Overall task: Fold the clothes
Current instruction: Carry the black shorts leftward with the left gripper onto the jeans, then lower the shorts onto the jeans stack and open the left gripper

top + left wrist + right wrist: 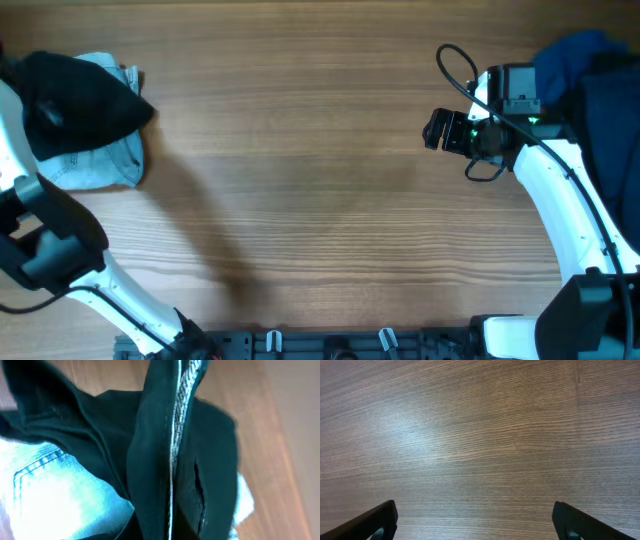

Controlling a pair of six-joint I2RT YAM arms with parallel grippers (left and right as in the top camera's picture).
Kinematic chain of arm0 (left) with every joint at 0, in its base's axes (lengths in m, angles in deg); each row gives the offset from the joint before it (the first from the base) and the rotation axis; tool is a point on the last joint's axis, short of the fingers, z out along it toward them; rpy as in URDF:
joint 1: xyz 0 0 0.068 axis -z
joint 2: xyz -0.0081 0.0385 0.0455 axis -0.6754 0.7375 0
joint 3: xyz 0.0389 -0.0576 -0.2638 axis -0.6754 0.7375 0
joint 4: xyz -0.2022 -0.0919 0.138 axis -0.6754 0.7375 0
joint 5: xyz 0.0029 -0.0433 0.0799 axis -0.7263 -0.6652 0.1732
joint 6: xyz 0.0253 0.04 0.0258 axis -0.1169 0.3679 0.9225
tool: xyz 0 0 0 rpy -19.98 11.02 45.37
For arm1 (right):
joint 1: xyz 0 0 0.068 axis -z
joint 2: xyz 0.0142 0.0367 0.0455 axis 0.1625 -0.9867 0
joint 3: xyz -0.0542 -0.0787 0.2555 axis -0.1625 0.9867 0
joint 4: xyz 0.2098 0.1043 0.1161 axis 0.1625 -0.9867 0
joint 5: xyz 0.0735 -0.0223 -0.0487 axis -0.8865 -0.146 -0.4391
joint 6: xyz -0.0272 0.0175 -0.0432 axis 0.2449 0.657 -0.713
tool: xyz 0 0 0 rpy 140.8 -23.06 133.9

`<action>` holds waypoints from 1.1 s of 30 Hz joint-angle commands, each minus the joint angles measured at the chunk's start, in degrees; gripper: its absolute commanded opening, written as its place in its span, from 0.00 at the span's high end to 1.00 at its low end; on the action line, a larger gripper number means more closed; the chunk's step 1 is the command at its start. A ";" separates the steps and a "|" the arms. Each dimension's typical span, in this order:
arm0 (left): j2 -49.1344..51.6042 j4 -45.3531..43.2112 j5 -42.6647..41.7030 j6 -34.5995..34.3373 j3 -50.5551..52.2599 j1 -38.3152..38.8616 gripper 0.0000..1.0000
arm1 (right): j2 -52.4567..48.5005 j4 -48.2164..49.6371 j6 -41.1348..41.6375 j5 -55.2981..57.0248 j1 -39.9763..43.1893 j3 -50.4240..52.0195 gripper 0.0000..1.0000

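Far left corner of table (300, 180): black shorts (85, 105) heaped over denim shorts (105, 165). The denim lies flat on the wood, and its pale blue edge shows below and to the right of the black cloth.

Left arm (60, 250) comes up from the near edge and ends at the black heap. The left claw is lost behind the fabric from above.

Left wrist view: about half black shorts (150, 460), very close to the lens, falling in long folds. A pale grey band (177, 425) runs down the middle fold. The denim shorts (55, 490) lie underneath at lower left, with seam stitching visible. A strip of bare wood shows at the right. The left claw is pinching the cloth.

Right claw (437, 130) hangs over bare wood on the right side, pointing toward the table's middle and well apart from the left-hand heap. A black cable (455, 60) loops above the wrist.

Right wrist view: the right claw (480, 520) is spread wide, with its dark fingers (375, 522) at the two bottom corners and only wood grain between them. It touches nothing.

Far right corner: a blue garment (575, 55) is bunched behind the right wrist, touching a navy garment (610, 110) that runs down the table's right edge. Both lie untouched.
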 commanded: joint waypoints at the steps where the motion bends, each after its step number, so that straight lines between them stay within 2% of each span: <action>1: -2.60 -7.26 -6.56 0.50 -0.42 -0.55 0.96 | 0.31 0.15 -0.55 0.59 -0.07 -0.22 0.01; 3: -5.11 -12.31 -8.13 -3.65 -1.11 -0.20 0.96 | 0.31 0.15 -0.57 0.57 -0.07 -0.22 0.00; 5: -8.37 -16.17 -8.11 -10.93 -1.20 -0.79 0.96 | 0.31 0.13 -0.52 0.59 -0.07 -0.22 0.00; 8: -10.08 -17.92 -5.31 -11.54 -1.20 -1.01 0.96 | 0.31 0.15 -0.55 0.57 -0.07 -0.22 0.00; 10: -9.16 -15.82 -2.34 -11.50 -0.68 -1.01 0.96 | 0.31 0.13 -0.52 0.57 -0.07 -0.22 0.00; 14: -6.62 -14.78 -2.05 -12.33 6.25 -1.01 0.96 | 0.31 0.15 -0.55 0.59 -0.07 -0.22 0.00; 18: -6.54 -17.31 1.36 -14.27 15.69 -1.01 0.96 | 0.31 0.15 -0.55 0.57 -0.07 -0.22 0.00; 28: -10.71 0.31 1.31 -14.34 16.33 -1.01 0.95 | 0.31 0.15 -0.55 0.57 -0.07 -0.22 0.01; 30: -10.71 3.50 1.33 -14.27 16.33 -1.01 0.83 | 0.31 0.15 -0.55 0.59 -0.07 -0.22 0.00; 31: -10.73 4.35 1.33 -14.23 16.31 -1.01 0.60 | 0.31 0.15 -0.55 0.57 -0.07 -0.22 0.00; 32: -10.73 5.40 1.29 -13.62 16.33 -1.09 0.06 | 0.31 0.15 -0.57 0.57 -0.07 -0.22 0.00; 33: -10.73 5.60 1.03 -12.52 16.31 -1.11 0.00 | 0.31 0.15 -0.55 0.57 -0.07 -0.22 0.00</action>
